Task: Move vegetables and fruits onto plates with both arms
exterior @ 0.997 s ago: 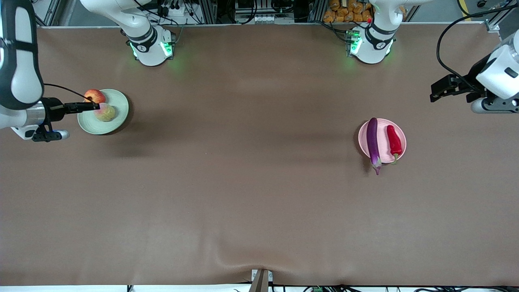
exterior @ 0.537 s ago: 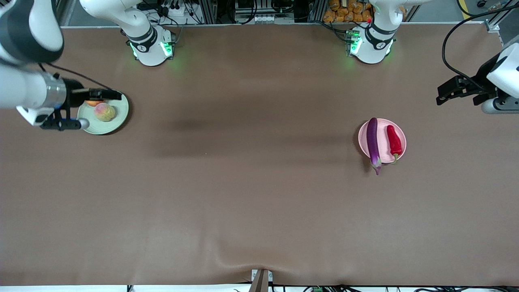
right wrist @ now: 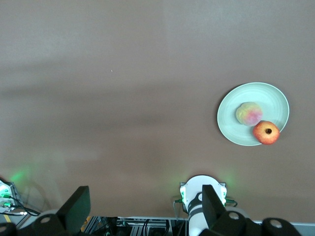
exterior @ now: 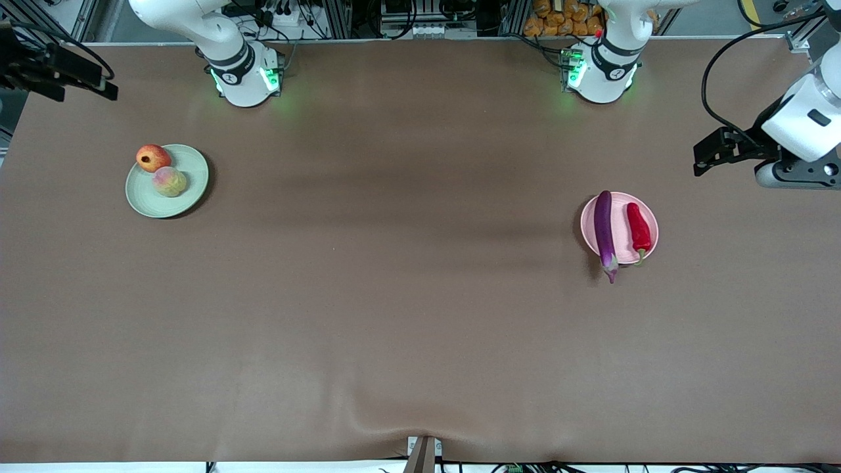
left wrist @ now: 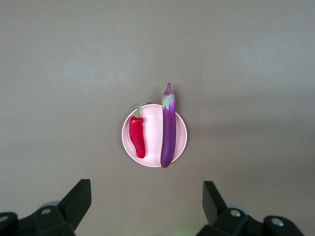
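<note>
A pale green plate [exterior: 192,168] toward the right arm's end of the table holds a red apple [exterior: 153,157] and a blushed peach [exterior: 169,181]. They show again in the right wrist view as plate [right wrist: 261,96], apple [right wrist: 266,132] and peach [right wrist: 249,113]. The pale pink plate [exterior: 621,217] toward the left arm's end carries a purple eggplant [exterior: 604,233], its stem end overhanging the rim, and a red chili pepper [exterior: 638,228]. My left gripper [exterior: 700,156] hovers open and empty above the table beside that plate [left wrist: 153,129]. My right gripper [exterior: 98,79] is open and empty, high over the table's corner.
Both arm bases [exterior: 244,77] [exterior: 599,73] with green lights stand along the robots' edge. The brown cloth has a small fold [exterior: 394,427] at the edge nearest the camera. Racks and cables crowd the space past the robots' edge.
My right gripper has lifted away from the green plate and swung up to the table's corner, uncovering the apple. My left gripper has shifted only slightly.
</note>
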Robot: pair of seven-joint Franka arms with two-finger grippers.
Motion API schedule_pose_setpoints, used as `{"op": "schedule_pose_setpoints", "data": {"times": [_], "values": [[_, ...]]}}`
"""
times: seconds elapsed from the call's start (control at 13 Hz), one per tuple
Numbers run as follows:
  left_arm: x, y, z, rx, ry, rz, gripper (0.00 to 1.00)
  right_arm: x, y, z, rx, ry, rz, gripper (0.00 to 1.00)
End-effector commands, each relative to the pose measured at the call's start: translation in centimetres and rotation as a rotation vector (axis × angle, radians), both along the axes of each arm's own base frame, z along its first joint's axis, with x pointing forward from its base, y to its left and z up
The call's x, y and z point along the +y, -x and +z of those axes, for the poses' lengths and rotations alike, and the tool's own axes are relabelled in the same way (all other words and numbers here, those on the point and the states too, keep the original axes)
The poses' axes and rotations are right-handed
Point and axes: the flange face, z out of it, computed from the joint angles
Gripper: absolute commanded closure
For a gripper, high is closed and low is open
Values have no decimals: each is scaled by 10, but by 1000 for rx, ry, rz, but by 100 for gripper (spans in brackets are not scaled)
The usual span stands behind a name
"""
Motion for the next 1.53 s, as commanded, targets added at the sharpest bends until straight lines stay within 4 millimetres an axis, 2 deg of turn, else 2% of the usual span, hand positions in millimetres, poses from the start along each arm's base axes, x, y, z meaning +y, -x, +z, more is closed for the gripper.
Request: {"op": "schedule_pose_setpoints", "data": {"times": [0.0,0.31,0.46,0.69,1.0,1.07,1.23,1.46], "values": [[5,3,5,-14,-14,-4,0,5,-5,-4,16,19,15,0],[5,4,3,-8,-15,-5,0,-3,-6,-1,6,15,0,0],[6,5,3,3,-18,-5,0,-1,-12,-9,19,18,23,0],[3,19,11,38,-29,-30,0,-4,-14,-4,-7,6,30,0],[2,19,11,41,-29,-33,0,-4,-13,-2,-30,38,111,0],[3,18,10,42,-29,-32,0,4,-10,2,-42,109,130,0],[4,18,10,42,-29,-30,0,19,8,30,-136,174,145,0],[4,18,9,42,-30,-30,0,14,4,28,-153,169,136,0]]}}
